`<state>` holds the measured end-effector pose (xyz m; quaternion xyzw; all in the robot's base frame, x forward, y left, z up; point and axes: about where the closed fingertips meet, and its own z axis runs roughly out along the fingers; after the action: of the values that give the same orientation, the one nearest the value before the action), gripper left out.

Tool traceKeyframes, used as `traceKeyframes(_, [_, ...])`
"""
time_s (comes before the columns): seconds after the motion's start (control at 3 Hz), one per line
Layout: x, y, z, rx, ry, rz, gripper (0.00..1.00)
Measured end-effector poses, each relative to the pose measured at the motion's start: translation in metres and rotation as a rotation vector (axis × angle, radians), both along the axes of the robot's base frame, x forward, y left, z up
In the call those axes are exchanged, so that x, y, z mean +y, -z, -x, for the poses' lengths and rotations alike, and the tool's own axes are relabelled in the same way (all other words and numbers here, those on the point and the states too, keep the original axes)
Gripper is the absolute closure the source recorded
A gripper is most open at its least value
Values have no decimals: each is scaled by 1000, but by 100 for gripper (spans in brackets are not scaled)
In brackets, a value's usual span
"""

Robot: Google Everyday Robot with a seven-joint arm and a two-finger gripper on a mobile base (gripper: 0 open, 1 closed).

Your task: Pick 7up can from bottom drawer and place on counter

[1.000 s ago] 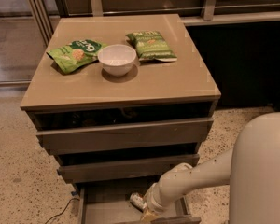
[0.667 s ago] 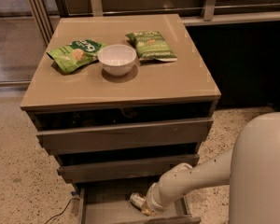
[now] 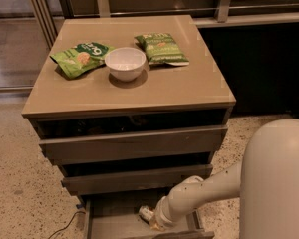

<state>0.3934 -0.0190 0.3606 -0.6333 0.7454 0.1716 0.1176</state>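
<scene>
The gripper (image 3: 155, 222) sits in the bottom drawer (image 3: 114, 224), just beside the can (image 3: 146, 212), presumably to grab it. Whether it grips, I cannot tell.

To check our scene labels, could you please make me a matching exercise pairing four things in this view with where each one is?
Things:
1. white bowl
2. 7up can
3. end effector
4. left snack bag

Places:
A. tip of the white arm, down in the bottom drawer beside the can
B. counter, just left of the right snack bag
C. on the bottom drawer's floor
D. counter, left of the bowl

Pairs: 1-B; 2-C; 3-A; 4-D
</scene>
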Motion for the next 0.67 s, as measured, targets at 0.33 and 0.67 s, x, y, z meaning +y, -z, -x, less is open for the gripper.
traceKeyframes(0.33, [9,21,-3,-3,12,-8,100])
traceKeyframes(0.67, [22,47,-15,-24,37,-16,100])
